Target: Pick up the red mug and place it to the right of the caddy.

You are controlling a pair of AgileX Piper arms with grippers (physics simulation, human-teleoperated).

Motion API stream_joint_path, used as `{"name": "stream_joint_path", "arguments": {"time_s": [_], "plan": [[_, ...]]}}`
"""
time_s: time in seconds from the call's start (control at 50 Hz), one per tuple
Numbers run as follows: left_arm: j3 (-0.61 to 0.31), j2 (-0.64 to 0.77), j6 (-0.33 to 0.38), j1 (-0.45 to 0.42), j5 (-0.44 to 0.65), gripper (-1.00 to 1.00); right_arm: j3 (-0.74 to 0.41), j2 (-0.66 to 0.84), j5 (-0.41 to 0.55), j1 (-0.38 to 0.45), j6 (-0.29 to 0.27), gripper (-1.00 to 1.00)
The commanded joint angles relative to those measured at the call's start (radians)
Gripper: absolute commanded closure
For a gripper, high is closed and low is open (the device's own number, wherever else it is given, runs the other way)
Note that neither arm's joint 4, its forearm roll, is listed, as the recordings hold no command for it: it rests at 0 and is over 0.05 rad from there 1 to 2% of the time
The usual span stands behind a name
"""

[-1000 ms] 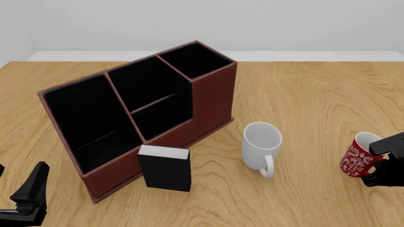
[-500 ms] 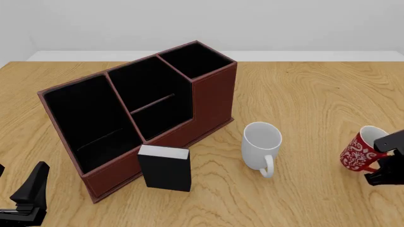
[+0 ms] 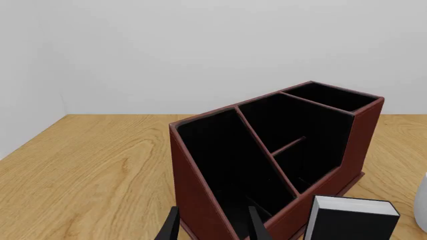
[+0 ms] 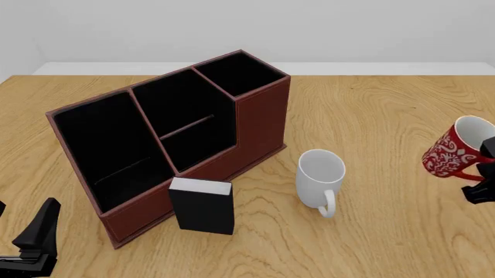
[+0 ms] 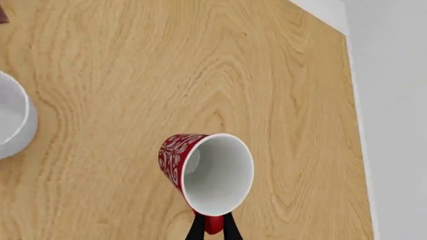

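Observation:
The red mug (image 4: 456,150) with white floral pattern hangs tilted above the table at the far right of the front view, its white inside facing up and right. My right gripper (image 4: 481,179) is shut on its red handle; in the right wrist view the fingers (image 5: 229,227) pinch the handle below the mug (image 5: 203,170). The dark red-brown caddy (image 4: 174,136) stands left of centre, well left of the mug, and shows in the left wrist view (image 3: 280,160). My left gripper (image 4: 35,240) rests open at the front left, near the caddy's near end (image 3: 212,227).
A plain white mug (image 4: 319,180) stands between the caddy and the red mug; its rim shows in the right wrist view (image 5: 13,125). A small black box with a white top (image 4: 201,204) stands against the caddy's front. The table's right edge (image 5: 353,115) is near the held mug.
The right gripper has lifted the red mug off the table and carried it up and slightly right, tilting it. The left arm has not moved.

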Motion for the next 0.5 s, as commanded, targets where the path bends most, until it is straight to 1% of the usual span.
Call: {"name": "stream_joint_path", "arguments": {"time_s": [0.02,0.06,0.24,0.3,0.5], "plan": [[0.0,0.0,0.0,0.0,0.0,-1.0,-0.094,-0.06,0.08,0.071,0.024,1.0],[0.0,0.0,0.0,0.0,0.0,-1.0,-0.104,-0.058,0.081,0.087,0.014,1.0],[0.0,0.0,0.0,0.0,0.0,-1.0,-0.158,-0.011,0.074,0.137,0.011,1.0],[0.0,0.0,0.0,0.0,0.0,-1.0,-0.191,0.027,0.059,0.157,0.02,1.0],[0.0,0.0,0.0,0.0,0.0,-1.0,-0.261,0.18,-0.038,0.212,0.028,1.0]]}}
